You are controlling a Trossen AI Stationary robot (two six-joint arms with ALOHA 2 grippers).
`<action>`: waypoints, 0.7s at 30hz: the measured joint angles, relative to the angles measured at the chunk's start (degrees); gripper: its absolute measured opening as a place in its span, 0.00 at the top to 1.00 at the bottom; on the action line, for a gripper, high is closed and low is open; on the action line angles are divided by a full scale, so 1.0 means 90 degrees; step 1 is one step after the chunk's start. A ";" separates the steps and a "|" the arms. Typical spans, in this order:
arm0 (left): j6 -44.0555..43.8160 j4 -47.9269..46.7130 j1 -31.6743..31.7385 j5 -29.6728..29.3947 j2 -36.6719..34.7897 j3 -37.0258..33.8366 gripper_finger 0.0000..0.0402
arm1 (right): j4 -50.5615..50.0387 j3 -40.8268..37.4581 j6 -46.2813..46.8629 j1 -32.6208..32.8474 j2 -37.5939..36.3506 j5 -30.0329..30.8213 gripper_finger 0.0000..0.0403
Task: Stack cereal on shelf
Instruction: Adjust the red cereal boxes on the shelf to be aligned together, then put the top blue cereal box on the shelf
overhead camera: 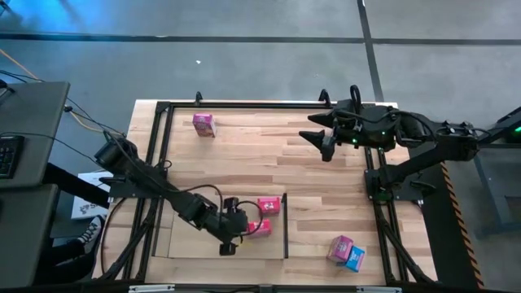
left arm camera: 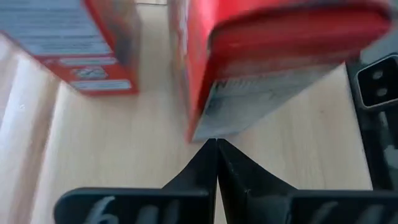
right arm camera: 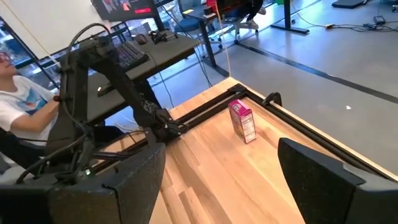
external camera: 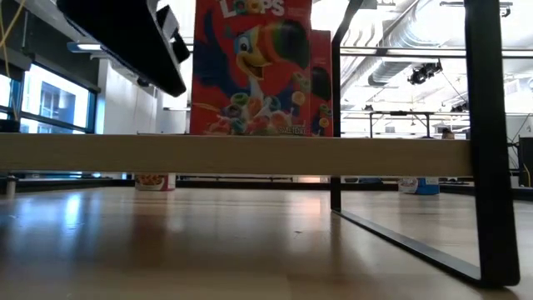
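Left pincer (overhead camera: 230,240) closed empty on the shelf (overhead camera: 183,244), tips just beside two red cereal boxes (overhead camera: 268,206), right pincer (overhead camera: 319,133) wide open, empty above the bench (overhead camera: 269,146)

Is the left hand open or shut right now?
Shut. In the left wrist view the hand's two dark fingers meet in a point, gripping nothing, just short of a red cereal box.

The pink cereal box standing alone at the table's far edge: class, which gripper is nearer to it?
Right. The right gripper hovers open across the table from the pink box; the left gripper, shut, sits by the near-edge red boxes.
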 joint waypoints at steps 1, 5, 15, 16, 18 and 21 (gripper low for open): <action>0.0011 0.0154 0.0013 0.0049 0.0042 0.0000 1.00 | -0.0020 0.0000 -0.0002 0.0000 0.0000 0.0020 0.25; -0.0002 0.0586 0.0087 0.0088 0.0132 0.0002 1.00 | -0.0061 0.0000 -0.0018 0.0000 0.0002 0.0033 0.25; 0.0214 0.0880 0.0468 0.0069 0.0134 0.0002 1.00 | -0.0066 0.0000 -0.0121 0.0000 0.0002 0.0038 0.25; 0.0219 0.0908 0.0479 0.0077 0.0134 0.0002 1.00 | -0.0068 0.0000 -0.0121 0.0000 0.0002 0.0039 0.25; 0.0243 0.0880 0.0497 0.0090 0.0121 0.0002 1.00 | -0.0064 0.0000 -0.0121 0.0000 0.0002 0.0040 0.25; 0.0232 0.0531 0.0497 0.0260 -0.0075 0.0002 1.00 | -0.0063 0.0000 -0.0170 0.0000 0.0002 0.0043 0.25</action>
